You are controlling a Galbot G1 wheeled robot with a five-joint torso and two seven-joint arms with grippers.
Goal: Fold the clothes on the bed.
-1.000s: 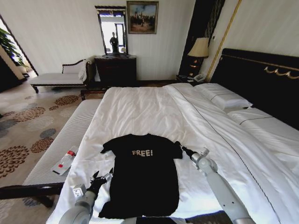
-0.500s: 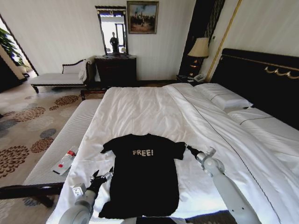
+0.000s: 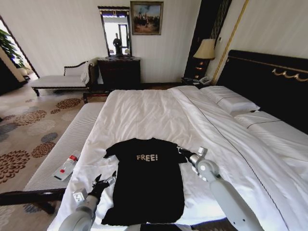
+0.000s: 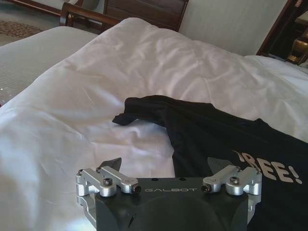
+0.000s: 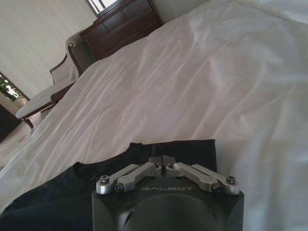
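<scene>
On the bed (image 3: 144, 110), right end effector (image 3: 183, 151) pinches T-shirt (image 3: 147, 183) sleeve; left end effector (image 3: 106, 182) spread beside it

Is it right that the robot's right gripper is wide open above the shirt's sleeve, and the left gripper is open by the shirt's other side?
Not quite. The right gripper is shut on the T-shirt sleeve, as the right wrist view shows. The left gripper is open beside the shirt, as you said.
</scene>
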